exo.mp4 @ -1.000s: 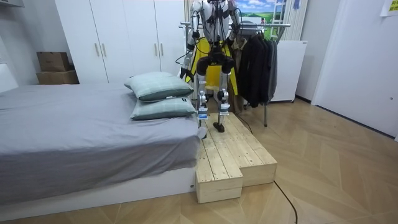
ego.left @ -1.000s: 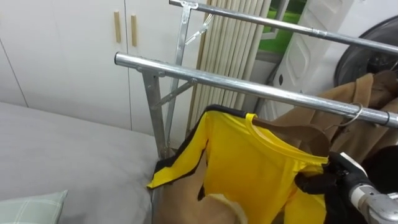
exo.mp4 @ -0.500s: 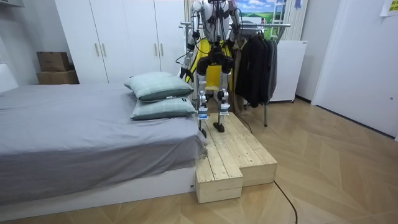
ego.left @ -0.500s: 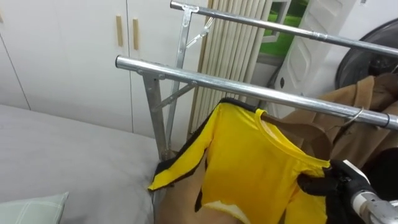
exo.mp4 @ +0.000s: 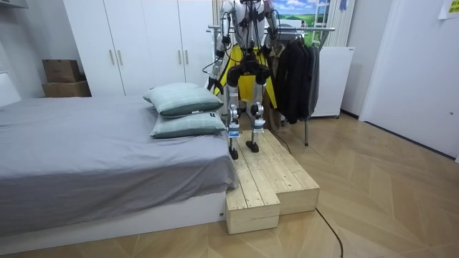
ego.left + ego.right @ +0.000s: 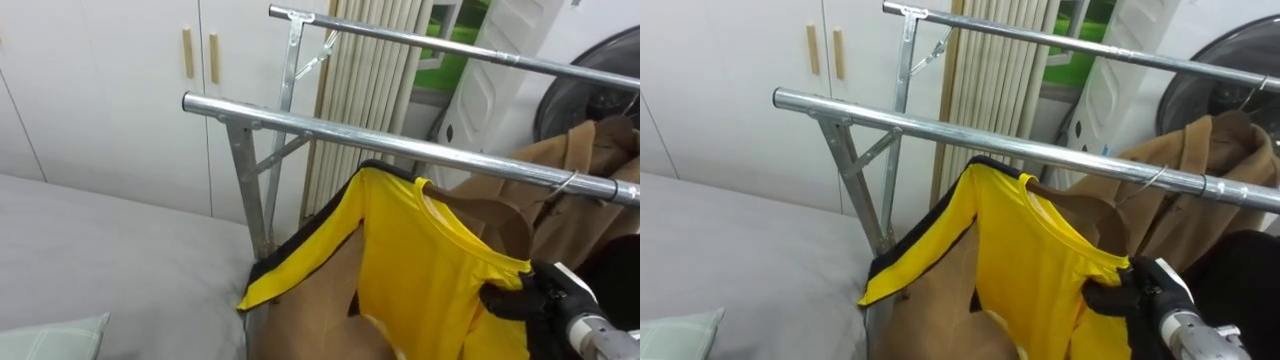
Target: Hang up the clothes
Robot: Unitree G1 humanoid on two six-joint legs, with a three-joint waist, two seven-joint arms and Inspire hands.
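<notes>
A yellow shirt (image 6: 420,260) with black trim hangs spread just below the near metal rail (image 6: 330,128) of the clothes rack, its collar close under the bar. My right hand (image 6: 528,296) comes in from the lower right, its dark fingers curled on the shirt's right shoulder. In the right eye view the same hand (image 6: 1130,290) pinches the yellow shirt (image 6: 1030,260). In the room view I stand on a wooden platform (image 5: 269,175) facing the rack, with the yellow shirt (image 5: 228,68) in front of me.
A brown coat (image 6: 575,200) hangs on the second rail behind, right of the shirt. Grey bed (image 6: 100,260) and pillow (image 6: 50,338) lie lower left, white wardrobe doors (image 6: 100,80) behind. Dark clothes (image 5: 294,72) hang on the rack.
The shirt's top edge has risen closer to the near rail and shifted a little right. My right hand has kept its hold and drifted slightly right.
</notes>
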